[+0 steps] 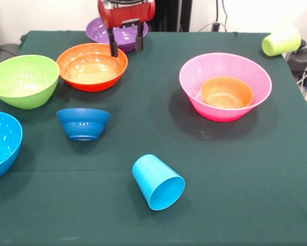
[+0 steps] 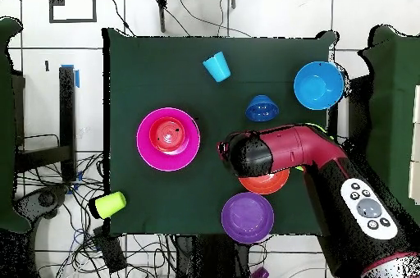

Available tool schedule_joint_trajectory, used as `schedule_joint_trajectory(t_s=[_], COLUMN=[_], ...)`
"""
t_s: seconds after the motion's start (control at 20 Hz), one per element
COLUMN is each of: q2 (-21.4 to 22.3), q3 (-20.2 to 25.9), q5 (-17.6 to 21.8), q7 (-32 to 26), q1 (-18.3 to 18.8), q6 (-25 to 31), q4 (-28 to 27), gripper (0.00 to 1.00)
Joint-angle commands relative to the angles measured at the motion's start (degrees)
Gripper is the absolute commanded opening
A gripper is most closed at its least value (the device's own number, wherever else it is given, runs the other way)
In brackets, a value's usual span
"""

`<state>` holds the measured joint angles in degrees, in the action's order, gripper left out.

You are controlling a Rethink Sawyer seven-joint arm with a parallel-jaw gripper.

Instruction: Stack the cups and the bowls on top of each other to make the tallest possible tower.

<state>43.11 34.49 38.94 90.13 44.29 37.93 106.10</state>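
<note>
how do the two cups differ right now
The sky blue cup lies on its side near the table's front edge, its mouth facing the front camera. The yellow-green cup lies at the far corner, beside the table's edge, mouth turned away from that camera. Both are plain tapered tumblers, tipped over and unstacked.

The room is bright, with light coming from above. Soft dark shadows sit under the pink bowl [image 1: 225, 92] and the blue cup [image 1: 158, 182] on the counter [image 1: 235, 195]. The orange bowl [image 1: 92, 66] shines with white glare. The front view looks a little soft.
</note>
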Motion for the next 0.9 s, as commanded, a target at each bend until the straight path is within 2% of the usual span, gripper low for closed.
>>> schedule_joint_trajectory(t_s=[0.05, 0.3, 0.9], q2=[-3.6, -3.0, -7.1], q3=[0.4, 0.6, -0.3], q5=[6.0, 6.3, 8.3], q7=[-7.6, -6.9, -6.1], q1=[-2.2, -1.9, -3.0], q6=[0.1, -0.2, -1.3], q4=[-1.8, -1.2, -4.0], gripper=[1.0, 1.0, 1.0])
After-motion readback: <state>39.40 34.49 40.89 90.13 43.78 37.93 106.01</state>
